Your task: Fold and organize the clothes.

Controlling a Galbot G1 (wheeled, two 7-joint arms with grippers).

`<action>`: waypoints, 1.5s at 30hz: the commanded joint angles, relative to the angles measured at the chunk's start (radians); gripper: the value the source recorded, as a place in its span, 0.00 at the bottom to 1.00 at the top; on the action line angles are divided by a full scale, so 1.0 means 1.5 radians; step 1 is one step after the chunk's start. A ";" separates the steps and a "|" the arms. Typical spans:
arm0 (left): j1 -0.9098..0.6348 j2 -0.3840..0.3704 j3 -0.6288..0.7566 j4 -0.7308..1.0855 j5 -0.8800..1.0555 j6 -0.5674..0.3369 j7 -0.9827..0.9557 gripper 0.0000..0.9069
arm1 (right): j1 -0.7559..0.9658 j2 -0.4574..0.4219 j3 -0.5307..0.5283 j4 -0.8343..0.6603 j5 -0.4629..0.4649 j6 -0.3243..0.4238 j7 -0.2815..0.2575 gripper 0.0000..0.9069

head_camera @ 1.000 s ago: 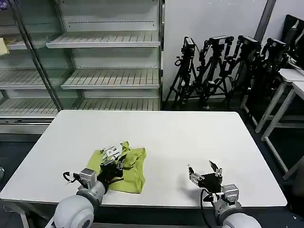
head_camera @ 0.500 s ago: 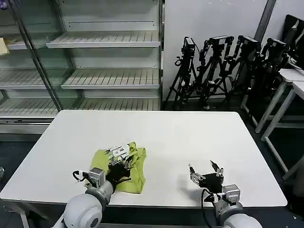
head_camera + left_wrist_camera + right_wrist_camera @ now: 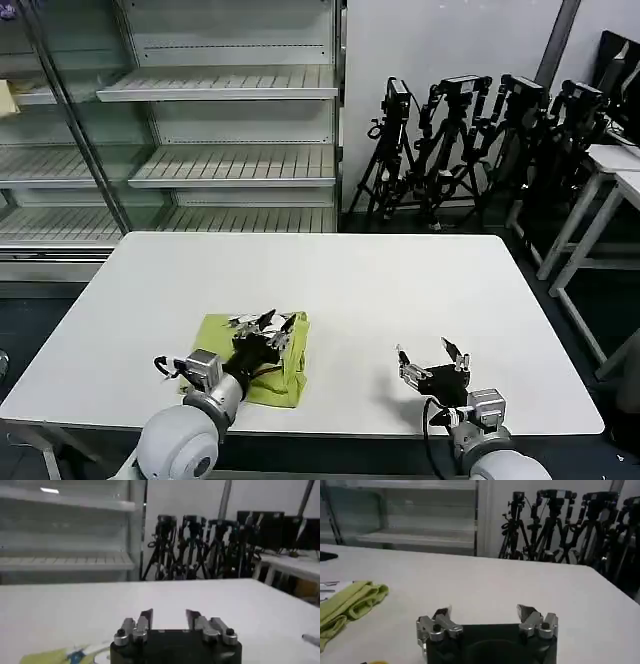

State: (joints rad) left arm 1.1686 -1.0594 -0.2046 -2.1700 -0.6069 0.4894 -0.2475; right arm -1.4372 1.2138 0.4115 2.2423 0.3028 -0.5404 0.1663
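**A:** On the white worktop (image 3: 380, 290), T-shirt (image 3: 290, 375) sits at about 7 o'clock, near the front edge, bunched into a rough square. Not a clean fold: rolled lip on the 3 o'clock side, visible from the right wrist view too.

**B:** Left gripper (image 3: 268, 322)?

**A:** Over the shirt's far edge. Jaws parted, nothing between them in the wrist view. Low risk: the fingertips are too high to snag thin fabric and drag the stack open when the arm lifts.

**B:** Edge worry?

**A:** Yes. Any pull toward 6 o'clock could slide the bundle off the front.

**B:** Right gripper (image 3: 431, 364)?

**A:** Parked at 5 o'clock, well apart from the shirt, jaws wide, empty. Low risk.
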 commanded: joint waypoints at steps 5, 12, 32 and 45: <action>0.101 0.047 -0.190 0.008 0.057 -0.029 -0.004 1.00 | 0.013 0.004 -0.008 0.001 0.002 0.002 0.000 1.00; 0.149 0.015 -0.222 0.068 0.026 -0.012 -0.002 1.00 | 0.011 0.003 -0.007 0.011 0.000 0.002 0.000 1.00; 0.120 -0.006 -0.202 0.169 -0.001 -0.031 0.070 0.06 | 0.007 0.004 -0.010 0.007 -0.002 0.004 0.000 1.00; 0.119 -0.015 -0.193 0.166 -0.014 -0.033 0.079 0.01 | 0.003 0.005 -0.010 0.011 -0.003 0.004 0.000 1.00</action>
State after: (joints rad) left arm 1.3428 -1.0767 -0.4897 -1.9420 -0.6189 0.4428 -0.1457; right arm -1.4323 1.2202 0.3964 2.2552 0.2984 -0.5355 0.1657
